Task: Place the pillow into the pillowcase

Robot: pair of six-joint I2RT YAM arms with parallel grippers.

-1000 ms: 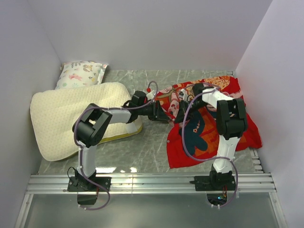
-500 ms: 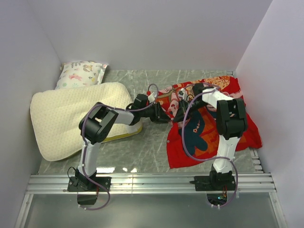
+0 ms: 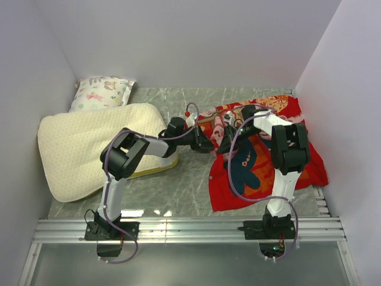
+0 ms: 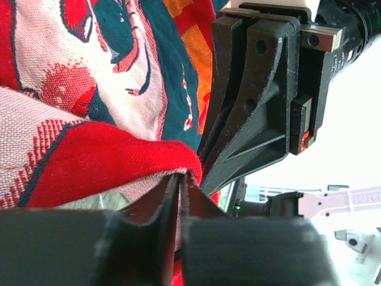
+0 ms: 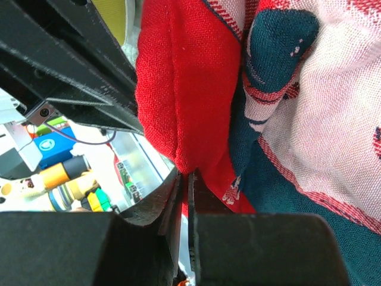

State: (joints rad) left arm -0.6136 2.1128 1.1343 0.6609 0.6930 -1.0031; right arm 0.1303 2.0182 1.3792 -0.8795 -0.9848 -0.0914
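Note:
The cream quilted pillow (image 3: 83, 149) lies flat at the left of the table, its right end under my left arm. To the right, the red pillowcase (image 3: 268, 158) lies crumpled. My left gripper (image 3: 206, 143) is at its left edge, and in the left wrist view its jaws (image 4: 180, 177) are shut on a red fold of the pillowcase (image 4: 95, 155). My right gripper (image 3: 222, 145) faces it from close by. The right wrist view has that gripper (image 5: 189, 176) shut on a red hem of the pillowcase (image 5: 184, 83).
A white animal-print pillow (image 3: 101, 92) sits in the back left corner behind the cream pillow. Walls close in the left, back and right sides. A metal rail (image 3: 190, 227) runs along the near edge by the arm bases. Grey marble tabletop (image 3: 184, 185) shows between the arms.
My left arm reached further right to the pillowcase's left edge and its jaws closed on the fabric. The right gripper kept its grip and did not move.

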